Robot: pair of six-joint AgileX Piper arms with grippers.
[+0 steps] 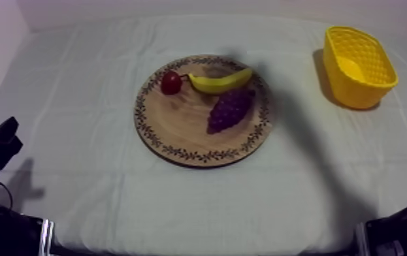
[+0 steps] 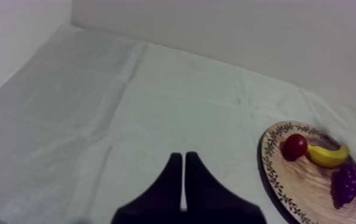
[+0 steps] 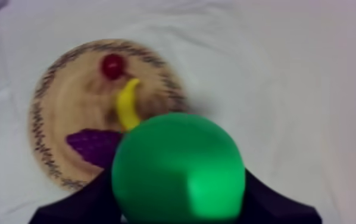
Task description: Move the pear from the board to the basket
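Now the right gripper (image 3: 178,179) is clamping the green pear (image 3: 177,152) between its two black fingers (image 3: 88,201), one finger at each side of the fruit. It is holding the pear up in the air, over the edge of the wooden board (image 1: 153,136), beside the grapes (image 1: 230,109) and one end of the banana (image 1: 220,83). On the board, the small red fruit (image 1: 171,82) is lying at the far left, the banana just right of it along the far side, and the grapes nearer and to the right. The yellow basket (image 1: 363,85) is standing at the far right, well apart from the board. The left gripper (image 2: 183,156) is resting low at the near left over the bare cloth (image 1: 77,82), with its fingers lying together on nothing.
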